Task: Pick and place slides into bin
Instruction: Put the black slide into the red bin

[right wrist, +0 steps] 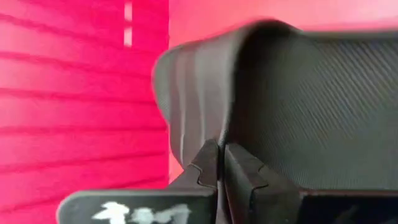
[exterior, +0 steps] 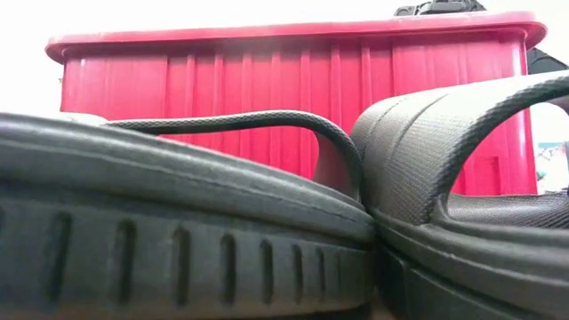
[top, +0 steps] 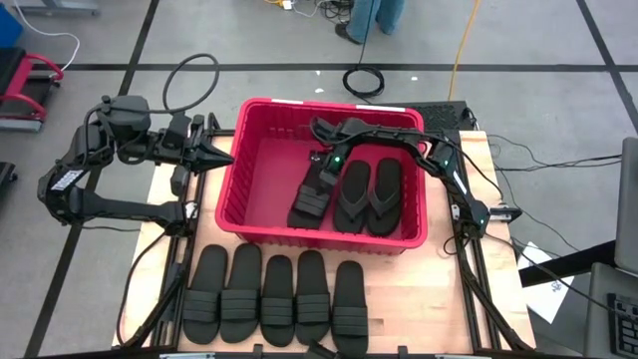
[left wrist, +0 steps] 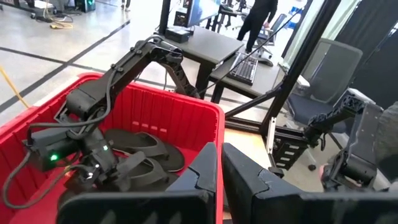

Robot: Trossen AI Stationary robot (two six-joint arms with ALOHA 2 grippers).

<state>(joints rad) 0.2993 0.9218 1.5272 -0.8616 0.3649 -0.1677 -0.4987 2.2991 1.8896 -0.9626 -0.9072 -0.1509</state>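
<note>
The red bin [top: 242,160] stands in the middle of the table; the low view shows its near wall [exterior: 267,89]. Two black flip-flops [top: 367,196] lie side by side on its floor at the right. My right gripper [top: 325,168] reaches down into the bin and is shut on a black ribbed-strap slide [top: 309,197] left of them. Several more slides [top: 276,297] lie soles down in a row on the table in front of the bin. My left gripper [top: 215,150] waits shut and empty beside the bin's left rim. My right gripper pinches the edge of the slide's ribbed strap [right wrist: 208,134] between its two fingers. The fingers come from above, slanting down from the bin's far side. The slide lies lengthwise in the bin below the gripper [left wrist: 93,163], its near end [top: 302,214] low by the flip-flops.
The row of slides fills the low view's foreground [exterior: 178,231]. Bare wood lies right of the bin [top: 454,269]. Cables and a person's legs [top: 374,15] are on the floor beyond the table. Desks, chairs and another arm stand in the room.
</note>
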